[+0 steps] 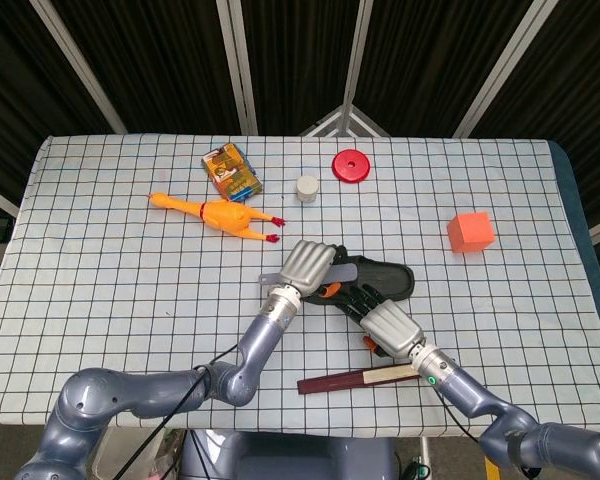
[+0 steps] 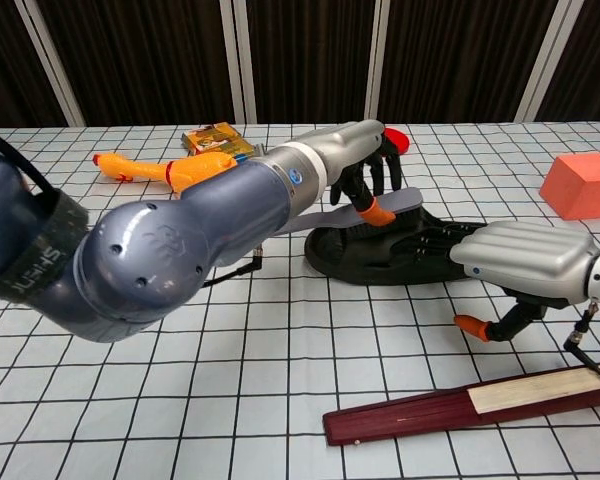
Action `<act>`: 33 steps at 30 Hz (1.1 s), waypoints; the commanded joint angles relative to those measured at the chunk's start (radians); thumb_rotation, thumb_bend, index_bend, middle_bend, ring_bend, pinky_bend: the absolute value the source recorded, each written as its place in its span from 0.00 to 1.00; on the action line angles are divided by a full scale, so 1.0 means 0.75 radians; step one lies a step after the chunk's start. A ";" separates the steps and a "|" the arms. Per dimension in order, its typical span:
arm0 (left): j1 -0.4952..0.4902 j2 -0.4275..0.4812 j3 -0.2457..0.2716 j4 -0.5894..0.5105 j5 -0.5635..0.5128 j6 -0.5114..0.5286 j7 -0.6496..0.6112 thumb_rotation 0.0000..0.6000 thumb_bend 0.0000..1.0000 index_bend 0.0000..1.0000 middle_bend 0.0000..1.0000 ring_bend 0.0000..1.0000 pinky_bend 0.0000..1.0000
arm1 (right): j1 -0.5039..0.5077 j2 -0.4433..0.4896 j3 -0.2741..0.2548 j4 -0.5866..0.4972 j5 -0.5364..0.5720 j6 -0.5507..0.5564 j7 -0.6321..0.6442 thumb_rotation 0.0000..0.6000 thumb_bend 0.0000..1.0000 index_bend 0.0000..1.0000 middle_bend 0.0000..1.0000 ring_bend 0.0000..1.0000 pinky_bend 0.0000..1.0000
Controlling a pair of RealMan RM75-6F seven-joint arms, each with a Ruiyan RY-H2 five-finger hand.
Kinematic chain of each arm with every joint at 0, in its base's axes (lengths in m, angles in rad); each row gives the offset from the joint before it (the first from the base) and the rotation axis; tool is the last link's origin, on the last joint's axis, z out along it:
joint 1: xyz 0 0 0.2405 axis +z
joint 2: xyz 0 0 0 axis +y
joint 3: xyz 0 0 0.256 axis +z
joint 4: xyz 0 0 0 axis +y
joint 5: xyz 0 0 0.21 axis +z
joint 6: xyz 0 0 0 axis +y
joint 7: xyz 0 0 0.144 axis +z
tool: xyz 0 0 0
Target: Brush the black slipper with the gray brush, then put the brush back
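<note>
The black slipper [image 1: 388, 277] [image 2: 400, 258] lies near the table's middle, toe to the left. My left hand [image 1: 308, 264] [image 2: 358, 160] grips the gray brush [image 1: 342, 271] [image 2: 398, 203] and holds its head over the slipper's middle, with the handle trailing left. My right hand [image 1: 391, 325] [image 2: 525, 260] rests its fingers on the slipper's near side, pinning it. Whether the bristles touch the slipper is hidden by the hand.
A yellow rubber chicken [image 1: 218, 213] [image 2: 150, 168], a small printed box [image 1: 231, 170], a white cup [image 1: 307, 187] and a red disc [image 1: 350, 165] lie further back. An orange cube [image 1: 470, 231] [image 2: 580, 185] sits at the right. A dark red folded fan [image 1: 365, 378] [image 2: 460, 405] lies near the front edge.
</note>
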 commanded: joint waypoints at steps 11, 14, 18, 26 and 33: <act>-0.016 -0.106 -0.012 0.154 0.140 -0.009 -0.134 1.00 0.53 0.58 0.64 0.51 0.59 | -0.007 0.008 -0.015 0.002 -0.021 0.027 0.016 1.00 0.55 0.00 0.00 0.00 0.04; 0.007 -0.053 0.001 0.071 0.071 -0.046 -0.028 1.00 0.53 0.59 0.64 0.51 0.59 | -0.008 0.010 -0.015 -0.004 -0.020 0.030 0.010 1.00 0.55 0.00 0.00 0.00 0.04; 0.036 0.021 0.006 -0.067 -0.048 -0.031 0.129 1.00 0.53 0.59 0.64 0.51 0.59 | -0.010 0.013 -0.014 -0.017 -0.016 0.036 -0.001 1.00 0.55 0.00 0.00 0.00 0.04; 0.053 0.190 0.018 -0.371 -0.458 0.096 0.531 1.00 0.53 0.59 0.64 0.51 0.59 | -0.012 0.008 -0.014 -0.033 -0.006 0.033 -0.029 1.00 0.55 0.00 0.00 0.00 0.04; 0.070 0.308 -0.002 -0.555 -0.572 0.153 0.584 1.00 0.53 0.59 0.64 0.51 0.59 | -0.012 -0.002 -0.012 -0.042 0.007 0.027 -0.058 1.00 0.55 0.00 0.00 0.00 0.04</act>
